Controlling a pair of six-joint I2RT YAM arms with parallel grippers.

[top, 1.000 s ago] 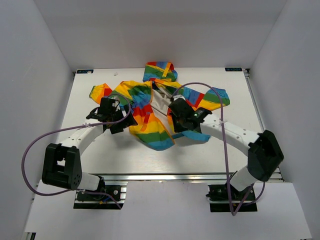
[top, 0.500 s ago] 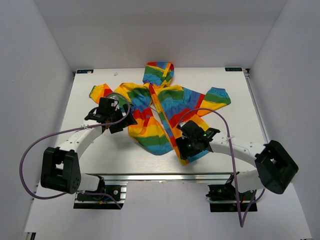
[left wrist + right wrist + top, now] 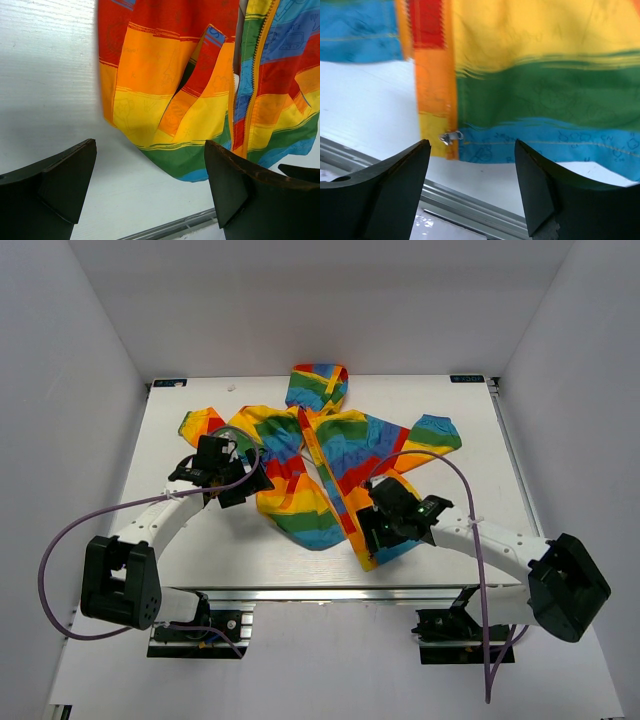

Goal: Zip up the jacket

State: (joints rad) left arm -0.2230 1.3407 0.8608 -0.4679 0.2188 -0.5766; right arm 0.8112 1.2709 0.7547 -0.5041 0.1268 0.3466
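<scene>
The rainbow-striped jacket (image 3: 330,455) lies spread on the white table, hood (image 3: 318,386) at the far side, sleeves out to both sides. Its two front panels lie side by side, the orange-yellow zipper band (image 3: 335,485) running between them down to the near hem. My right gripper (image 3: 380,530) hovers over that hem, open and holding nothing. In the right wrist view the small metal zipper pull (image 3: 451,136) sits at the band's bottom end, just ahead of the left finger (image 3: 395,185). My left gripper (image 3: 243,481) stands open beside the left panel (image 3: 165,110), empty.
The table's near edge is an aluminium rail (image 3: 460,210), close below the hem. White walls (image 3: 80,360) enclose the table on the left, right and far sides. A purple cable (image 3: 470,500) arcs over the right arm.
My right gripper pulled the right front panel over the white lining and toward the near edge, then opened and let go. The left arm has stayed put.
</scene>
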